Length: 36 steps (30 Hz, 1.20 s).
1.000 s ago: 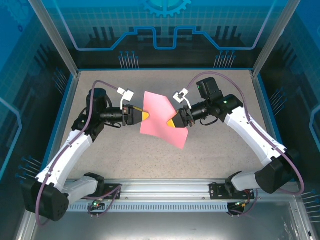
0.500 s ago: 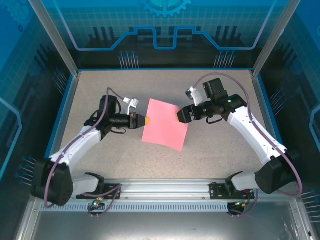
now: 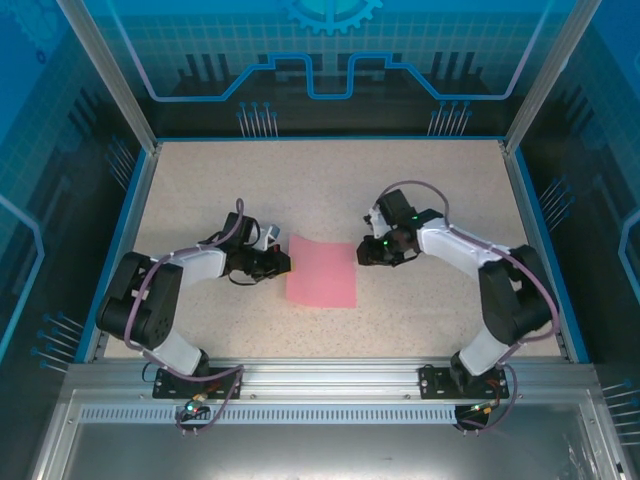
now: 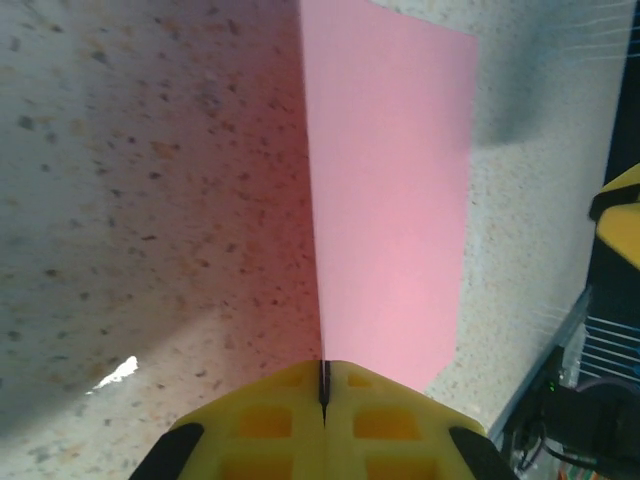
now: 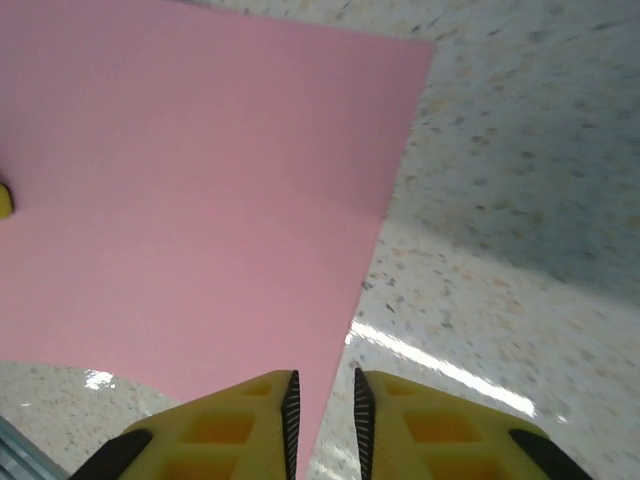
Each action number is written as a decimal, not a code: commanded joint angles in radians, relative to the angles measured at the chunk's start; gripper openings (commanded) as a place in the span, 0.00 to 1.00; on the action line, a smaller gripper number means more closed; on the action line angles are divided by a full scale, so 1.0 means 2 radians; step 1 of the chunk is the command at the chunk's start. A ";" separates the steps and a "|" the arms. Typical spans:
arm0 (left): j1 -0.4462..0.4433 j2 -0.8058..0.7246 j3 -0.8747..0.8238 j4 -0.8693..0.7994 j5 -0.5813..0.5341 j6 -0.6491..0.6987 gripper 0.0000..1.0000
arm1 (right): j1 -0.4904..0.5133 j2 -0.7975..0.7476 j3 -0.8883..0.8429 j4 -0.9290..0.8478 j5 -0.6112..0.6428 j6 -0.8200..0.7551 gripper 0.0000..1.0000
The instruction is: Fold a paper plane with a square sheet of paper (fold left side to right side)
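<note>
Left tool: your left tool (image 4: 323,400) is pressed fully together, and the left edge of the square sheet of paper (image 4: 385,190) runs straight into the seam between its yellow fingers (image 4: 265,420). You appear to have that edge pinched, though the contact itself is hidden at the seam.

Right tool: your right tool (image 5: 322,410) stands with a narrow gap between its fingers (image 5: 235,425). The sheet's right edge enters that gap; whether the pads press on it, you cannot tell from these views.

Paper: the sheet is unfolded, with its left side raised off the surface (image 3: 300,190), near the middle, between the two tools. No crease shows anywhere on it.

Why held this way: the two tools come in low from opposite sides, one per edge. You probably want the left edge gripped so it can be lifted and carried over, while the right side is steadied so the sheet does not slide.

Stage: the left-to-right fold has not yet begun.

Watch for: thin paper can slip from a shallow pinch, so check your hold before lifting further.
</note>
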 commanded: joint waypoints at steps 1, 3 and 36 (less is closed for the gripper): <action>-0.004 0.003 0.023 -0.019 -0.022 -0.002 0.00 | 0.024 0.038 0.018 0.032 -0.009 0.023 0.22; -0.005 0.001 0.026 -0.023 -0.021 0.000 0.00 | 0.032 0.061 0.023 0.042 -0.019 0.028 0.21; -0.104 0.084 0.106 0.061 0.030 -0.082 0.43 | -0.013 -0.018 -0.041 0.141 -0.112 0.088 0.50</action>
